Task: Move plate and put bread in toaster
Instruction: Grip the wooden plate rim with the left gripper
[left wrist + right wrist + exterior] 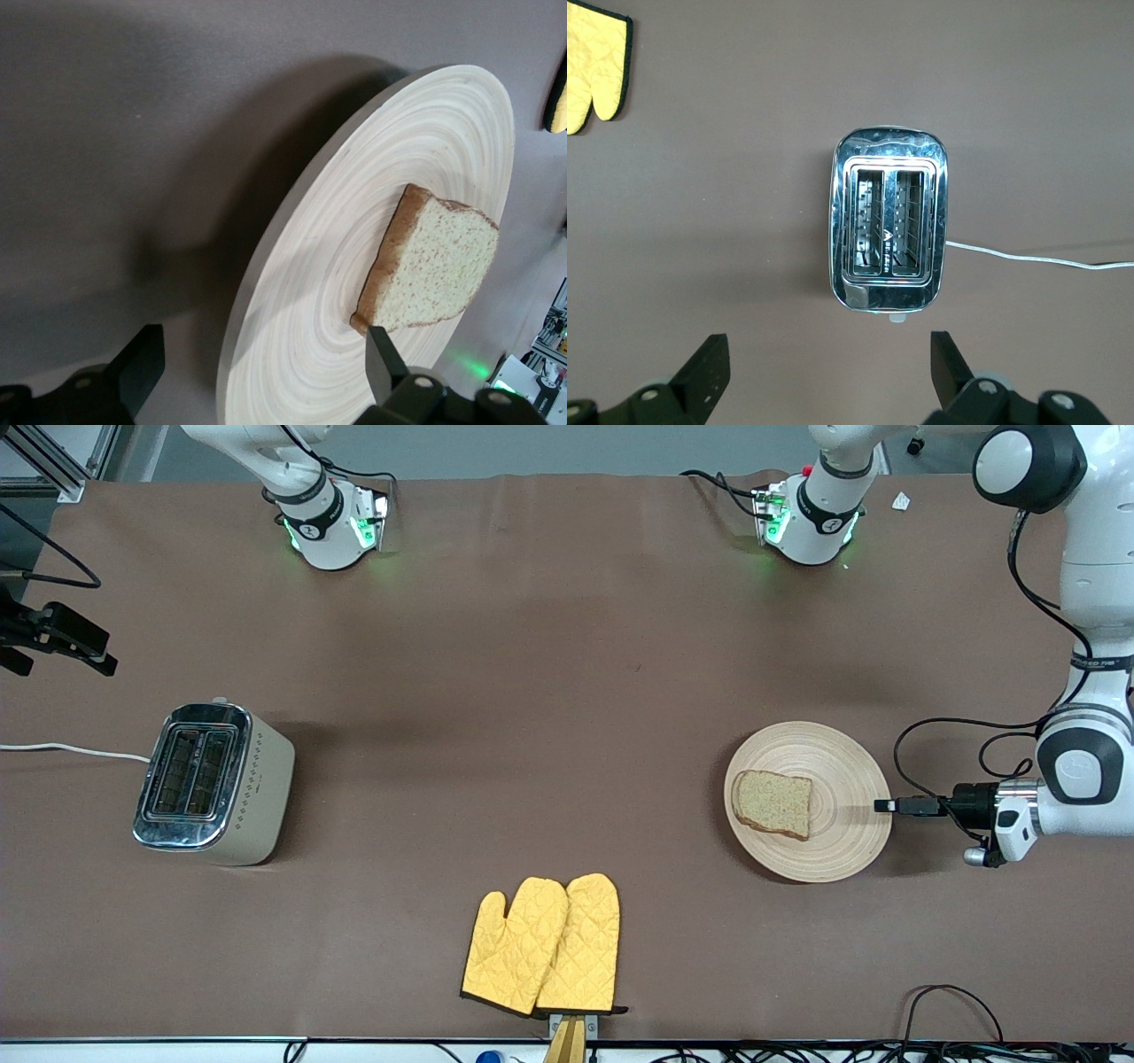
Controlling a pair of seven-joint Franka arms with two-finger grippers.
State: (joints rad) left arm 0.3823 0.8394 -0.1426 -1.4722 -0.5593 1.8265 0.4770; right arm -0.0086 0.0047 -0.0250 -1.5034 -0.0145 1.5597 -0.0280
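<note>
Broad bare stretch of table (549,691) between toaster (213,784) and plate (828,833), open for passage. Only yellow oven mitts (542,946) in the way, at the edge nearest the front camera. Toaster slots uncovered, open from above.
</note>
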